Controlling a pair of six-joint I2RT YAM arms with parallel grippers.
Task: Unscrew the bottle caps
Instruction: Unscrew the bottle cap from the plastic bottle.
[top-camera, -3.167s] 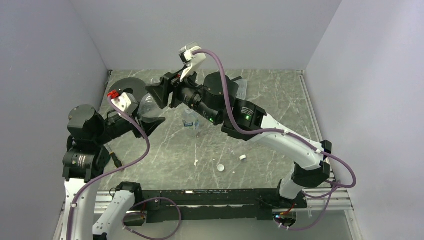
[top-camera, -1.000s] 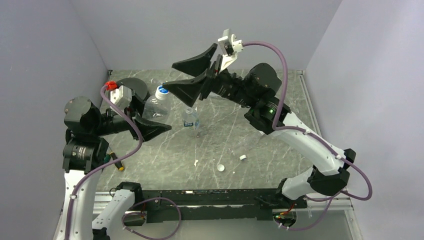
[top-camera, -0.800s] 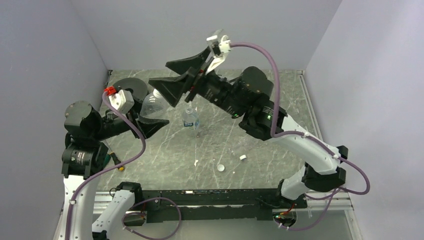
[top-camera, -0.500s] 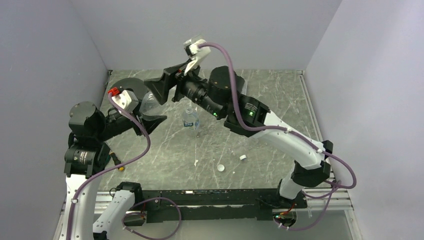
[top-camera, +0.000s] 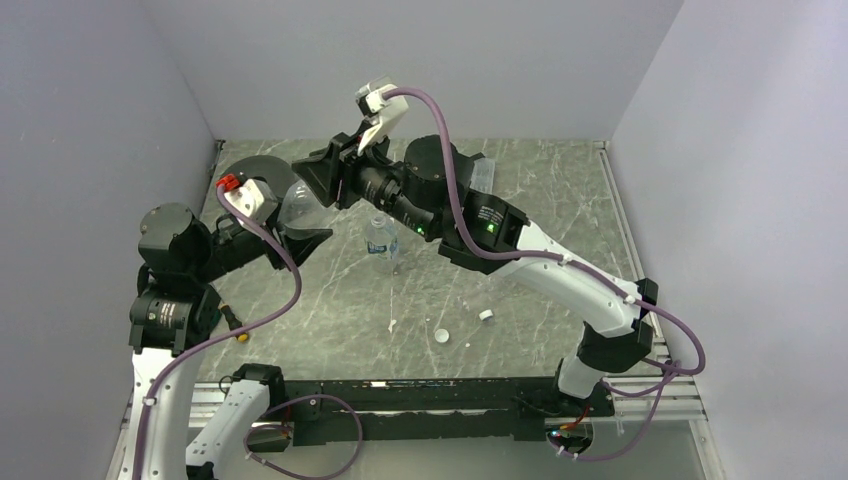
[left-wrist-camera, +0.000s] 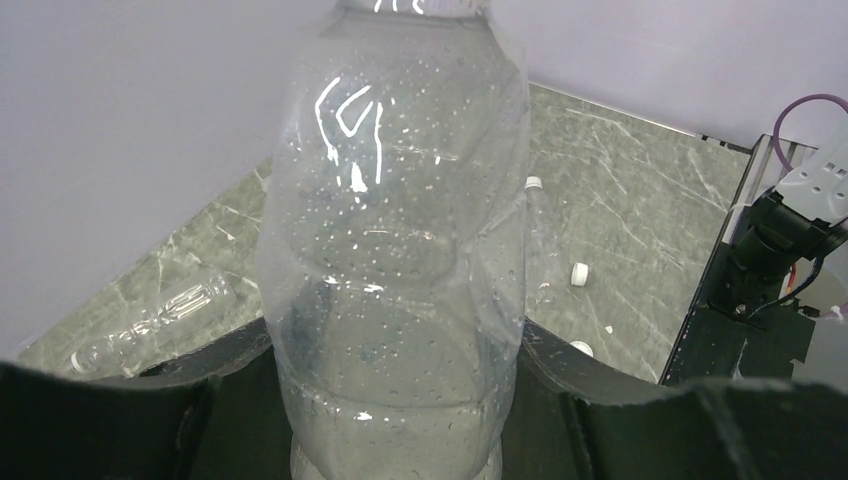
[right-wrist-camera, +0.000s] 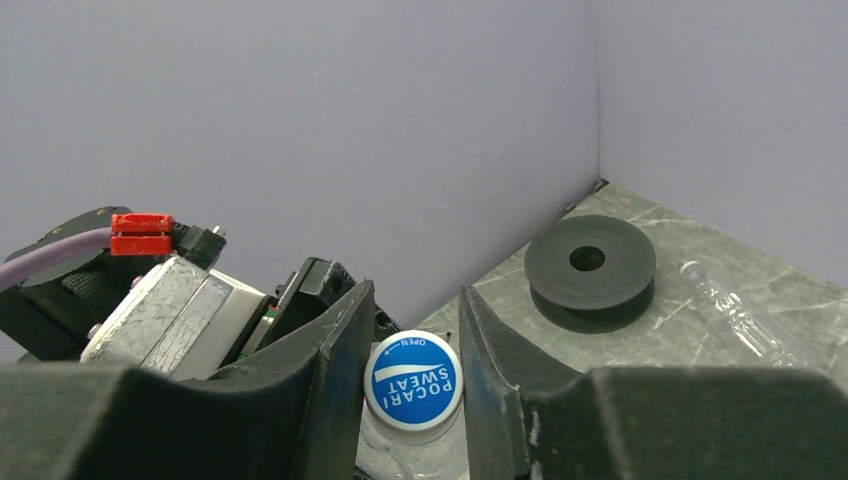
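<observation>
The left gripper (top-camera: 300, 236) clamps the big clear bottle (left-wrist-camera: 395, 250) by its body, raised off the table (top-camera: 520, 270) and tilted toward the right gripper (right-wrist-camera: 415, 320), whose jaws pinch the blue-topped cap (right-wrist-camera: 412, 380) from both sides. The left should hold firm without crushing the thin wall. The right should turn about the neck's axis, following the cap's arrow, then lift straight off. Lilac walls (top-camera: 450, 60) enclose the grey marbled table. On it sit a black disc (right-wrist-camera: 590, 262), an upright small bottle (top-camera: 380, 240) and two loose caps (top-camera: 441, 336).
</observation>
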